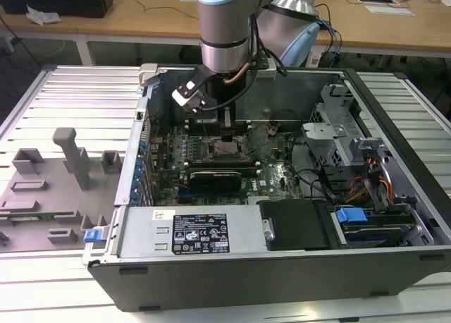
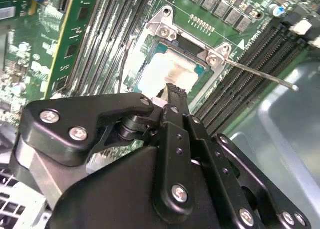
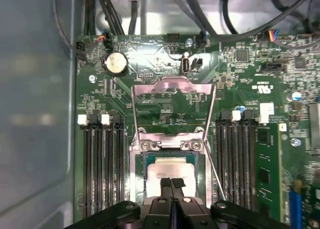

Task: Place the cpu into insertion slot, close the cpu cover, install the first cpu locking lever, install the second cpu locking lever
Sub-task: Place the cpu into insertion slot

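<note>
Silver-topped cpu (image 3: 167,170) in the insertion slot (image 3: 135,181), black tool (image 3: 172,183), tips together, just over it.

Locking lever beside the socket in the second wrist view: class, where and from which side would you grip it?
The locking lever is a thin straight rod pivoting at the insertion slot, jutting out over the memory slots. Probably pinch across its free end, coming from above.

An open computer case (image 1: 282,281) lies beside a grey tray (image 1: 53,202) (the exterior view's left), desks (image 1: 141,16) behind.
</note>
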Controlling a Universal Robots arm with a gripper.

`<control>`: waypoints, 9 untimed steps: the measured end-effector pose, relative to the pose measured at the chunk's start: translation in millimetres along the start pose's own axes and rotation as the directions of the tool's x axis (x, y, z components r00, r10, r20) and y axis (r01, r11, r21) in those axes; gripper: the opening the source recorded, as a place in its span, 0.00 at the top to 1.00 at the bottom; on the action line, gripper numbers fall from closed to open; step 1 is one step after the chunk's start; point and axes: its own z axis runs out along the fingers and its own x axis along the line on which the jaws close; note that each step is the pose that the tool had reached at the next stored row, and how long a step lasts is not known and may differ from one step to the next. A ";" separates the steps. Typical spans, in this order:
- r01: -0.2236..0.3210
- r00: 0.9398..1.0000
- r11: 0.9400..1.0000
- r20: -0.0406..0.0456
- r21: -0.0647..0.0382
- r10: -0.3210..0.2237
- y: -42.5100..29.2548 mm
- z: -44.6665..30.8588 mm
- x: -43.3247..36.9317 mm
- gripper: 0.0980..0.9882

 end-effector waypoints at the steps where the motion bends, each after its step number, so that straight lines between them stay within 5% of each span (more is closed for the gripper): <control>1: 0.000 1.000 1.000 0.000 0.000 0.000 0.6 -6.1 0.0 0.99; 9: 0.000 1.000 1.000 0.003 0.000 0.000 3.6 -38.5 -0.2 0.99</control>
